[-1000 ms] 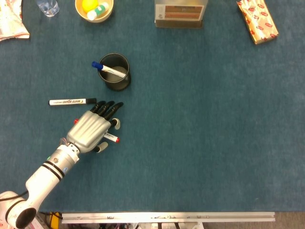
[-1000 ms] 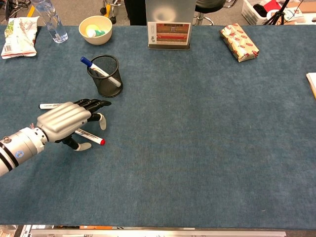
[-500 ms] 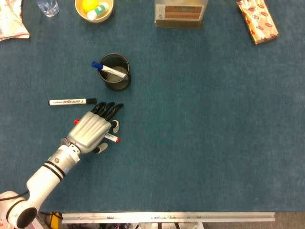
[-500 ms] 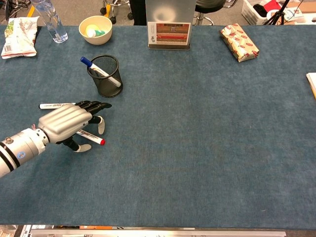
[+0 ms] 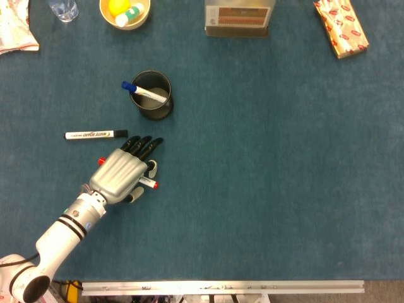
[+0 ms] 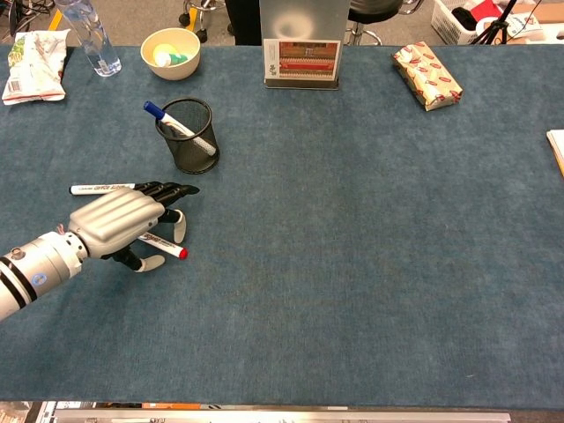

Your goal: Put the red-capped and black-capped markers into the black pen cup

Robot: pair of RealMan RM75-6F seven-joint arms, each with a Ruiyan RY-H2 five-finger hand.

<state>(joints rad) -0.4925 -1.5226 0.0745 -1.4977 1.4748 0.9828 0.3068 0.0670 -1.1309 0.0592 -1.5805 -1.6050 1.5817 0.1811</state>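
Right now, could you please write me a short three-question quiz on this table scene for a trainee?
1. True or false: the black marker already stands in the cup.
2. What colour is the cap of the marker leaning in the cup? A blue, B green, C yellow
3. Fill in: the left hand is over the ___ marker.

Key: 1 false, it lies flat on the table; 2 A, the blue marker; 3 red.
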